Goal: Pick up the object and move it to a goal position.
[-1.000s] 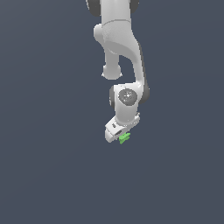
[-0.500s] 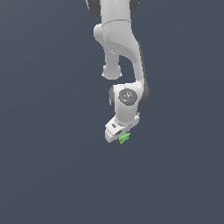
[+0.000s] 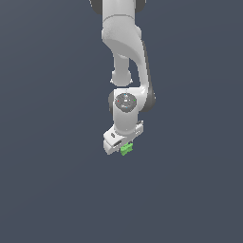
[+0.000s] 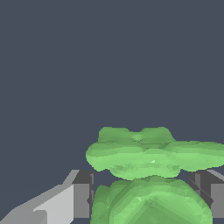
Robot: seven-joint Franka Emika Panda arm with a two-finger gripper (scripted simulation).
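The object (image 3: 126, 150), a small bright green knobbly lump, sits at the tip of my white gripper (image 3: 124, 146) in the exterior view, just under the hand. In the wrist view the object (image 4: 151, 157) fills the gap between the two dark-padded fingers (image 4: 81, 199), and its sides touch both pads. My gripper (image 4: 146, 192) is shut on it. The arm hangs down from the top of the exterior view with the hand tilted. The lower part of the lump is cut off by the wrist view's edge. No goal marker shows.
A plain dark grey-blue surface (image 3: 52, 190) lies all around in both views. No other objects, containers or edges show.
The hand and the green object have shifted a little towards the exterior view's left. The grip on the object is unchanged.
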